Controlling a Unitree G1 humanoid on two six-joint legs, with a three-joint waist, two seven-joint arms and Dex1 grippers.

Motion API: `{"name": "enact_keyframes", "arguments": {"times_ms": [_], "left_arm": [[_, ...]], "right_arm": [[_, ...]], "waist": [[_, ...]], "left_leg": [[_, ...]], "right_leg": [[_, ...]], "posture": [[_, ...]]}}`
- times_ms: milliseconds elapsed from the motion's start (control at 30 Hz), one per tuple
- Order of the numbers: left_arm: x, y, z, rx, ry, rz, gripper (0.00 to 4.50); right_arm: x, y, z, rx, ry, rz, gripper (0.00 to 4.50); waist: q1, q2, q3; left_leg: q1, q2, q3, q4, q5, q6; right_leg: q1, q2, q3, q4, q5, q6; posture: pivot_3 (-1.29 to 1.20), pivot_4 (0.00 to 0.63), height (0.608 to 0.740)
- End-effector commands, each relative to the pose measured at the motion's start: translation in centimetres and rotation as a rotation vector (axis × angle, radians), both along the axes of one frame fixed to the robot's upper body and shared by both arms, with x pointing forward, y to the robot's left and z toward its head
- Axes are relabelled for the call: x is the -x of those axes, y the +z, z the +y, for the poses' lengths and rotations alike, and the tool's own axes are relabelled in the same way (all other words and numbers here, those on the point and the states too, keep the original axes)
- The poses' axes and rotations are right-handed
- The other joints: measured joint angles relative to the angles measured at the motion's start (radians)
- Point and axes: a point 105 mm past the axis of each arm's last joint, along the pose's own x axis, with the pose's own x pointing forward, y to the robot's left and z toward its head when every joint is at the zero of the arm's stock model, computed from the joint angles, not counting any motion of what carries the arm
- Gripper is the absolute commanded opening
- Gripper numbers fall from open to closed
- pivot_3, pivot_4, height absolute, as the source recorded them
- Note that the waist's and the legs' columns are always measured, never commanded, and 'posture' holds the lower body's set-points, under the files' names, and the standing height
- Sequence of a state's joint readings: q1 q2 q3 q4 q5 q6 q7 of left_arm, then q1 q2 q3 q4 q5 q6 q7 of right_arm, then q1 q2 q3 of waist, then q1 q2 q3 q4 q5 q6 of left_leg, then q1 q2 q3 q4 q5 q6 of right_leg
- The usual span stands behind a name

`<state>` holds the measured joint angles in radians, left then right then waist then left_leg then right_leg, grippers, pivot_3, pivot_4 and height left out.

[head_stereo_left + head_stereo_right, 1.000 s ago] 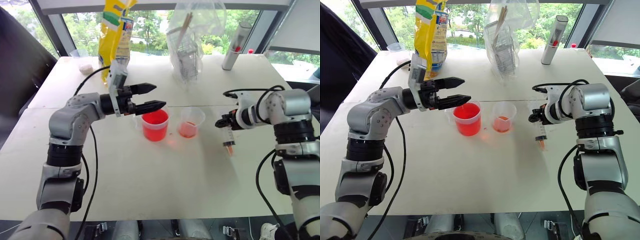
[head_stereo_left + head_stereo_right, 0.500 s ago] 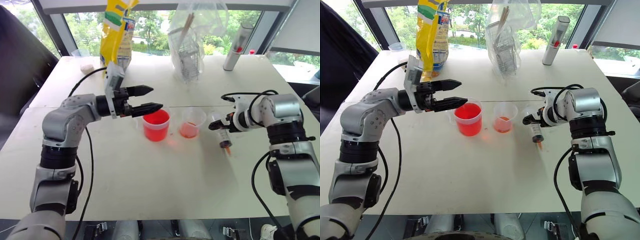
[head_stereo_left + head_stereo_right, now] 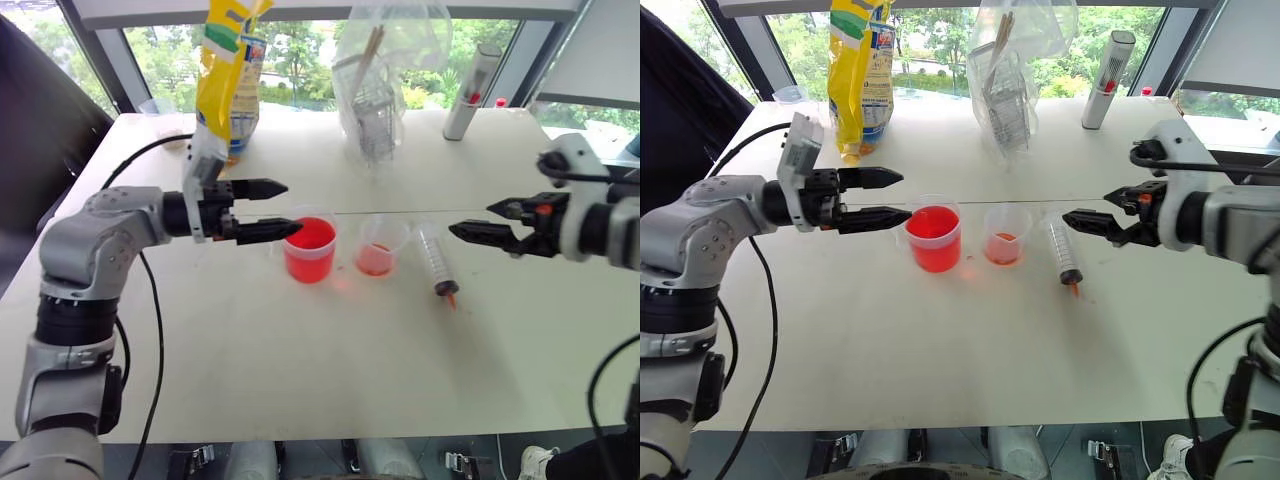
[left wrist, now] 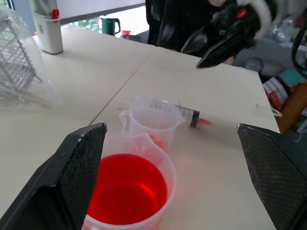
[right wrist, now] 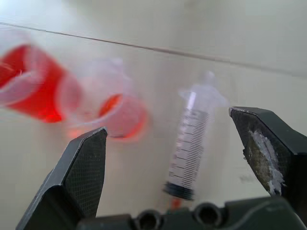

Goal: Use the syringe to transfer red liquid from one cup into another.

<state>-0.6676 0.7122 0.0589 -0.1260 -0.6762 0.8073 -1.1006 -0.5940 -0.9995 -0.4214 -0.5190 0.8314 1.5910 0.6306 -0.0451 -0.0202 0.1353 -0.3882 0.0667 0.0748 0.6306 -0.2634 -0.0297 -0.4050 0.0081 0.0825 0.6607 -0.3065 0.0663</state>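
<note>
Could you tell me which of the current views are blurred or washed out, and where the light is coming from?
Right wrist view: smeared, the two cups streaked and the syringe soft. Left wrist view: sharp on the red cup, softer in the far background. Head views: crisp, daylight entering through the windows behind the table, bright but not blown out, shadows faint.

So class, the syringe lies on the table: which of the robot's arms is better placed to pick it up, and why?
Probably the right. The right gripper, open, hovers just beside the syringe; the left gripper sits beyond both cups.
</note>
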Motion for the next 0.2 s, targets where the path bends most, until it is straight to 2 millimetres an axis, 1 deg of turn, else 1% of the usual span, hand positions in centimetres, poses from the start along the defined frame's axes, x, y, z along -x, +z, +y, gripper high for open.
{"name": "enact_keyframes", "arguments": {"times_ms": [33, 133, 200], "left_arm": [[1.0, 1.0, 0.4, -0.012, -0.020, -0.039, 4.50], [1.2, 0.7, 0.8, -0.024, -0.014, -0.025, 4.50], [1.2, 0.6, 1.0, -0.023, -0.007, -0.016, 4.50]], "right_arm": [[2.6, 1.3, 0.6, -0.002, 0.118, -0.077, 4.44], [4.4, 0.4, 0.8, 0.021, 0.191, -0.063, 4.44], [5.2, -0.1, 1.0, 0.025, 0.222, -0.060, 4.44]], "waist": [[0.001, -0.002, 0.000], [0.003, -0.002, 0.000], [0.003, -0.002, 0.000]], "left_leg": [[0.000, 0.000, 0.000, 0.000, 0.000, 0.000], [0.000, 0.000, 0.000, 0.001, 0.000, 0.000], [0.000, 0.000, 0.000, 0.001, 0.000, 0.000]], "right_leg": [[0.000, 0.000, 0.000, 0.000, 0.000, 0.000], [0.002, -0.002, 0.000, -0.003, 0.000, 0.000], [0.004, -0.002, -0.001, -0.005, 0.000, 0.000]], "posture": [[0.00, 0.150, 0.739], [0.00, 0.150, 0.739], [0.00, 0.150, 0.739]]}}
